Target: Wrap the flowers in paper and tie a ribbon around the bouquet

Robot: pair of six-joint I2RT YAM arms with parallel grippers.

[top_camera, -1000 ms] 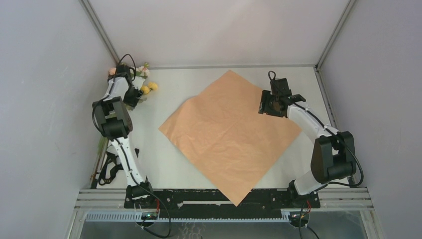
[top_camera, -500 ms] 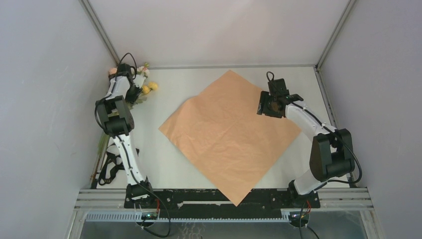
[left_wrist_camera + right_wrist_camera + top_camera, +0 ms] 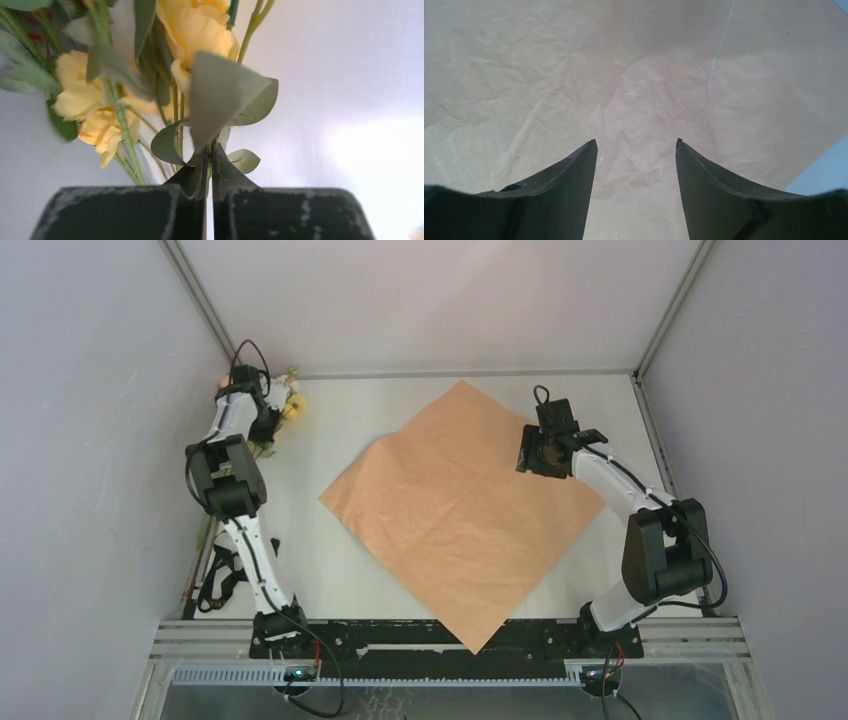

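The flowers (image 3: pixel 291 404) lie at the table's back left corner; in the left wrist view yellow blooms (image 3: pixel 200 25) and green leaves fill the top. My left gripper (image 3: pixel 209 150) is shut on a leaf and thin stems of the flowers. The paper (image 3: pixel 465 510) lies flat in the middle, peach-orange face up. Above its right corner, my right gripper (image 3: pixel 530 452) hangs open; the right wrist view shows only the paper (image 3: pixel 574 75) between its fingers (image 3: pixel 569 175). The black ribbon (image 3: pixel 222 585) lies in loops beside the left arm's base. A bouquet is in view.
Grey enclosure walls (image 3: pixel 90 490) stand close on both sides and at the back. A metal frame rail (image 3: pixel 450 645) runs along the near edge, and the paper's near corner overhangs it. Bare table (image 3: pixel 330 580) shows left of the paper.
My left gripper has shut on the flowers, and the blooms have shifted a little toward the back left corner. The right arm has barely moved.
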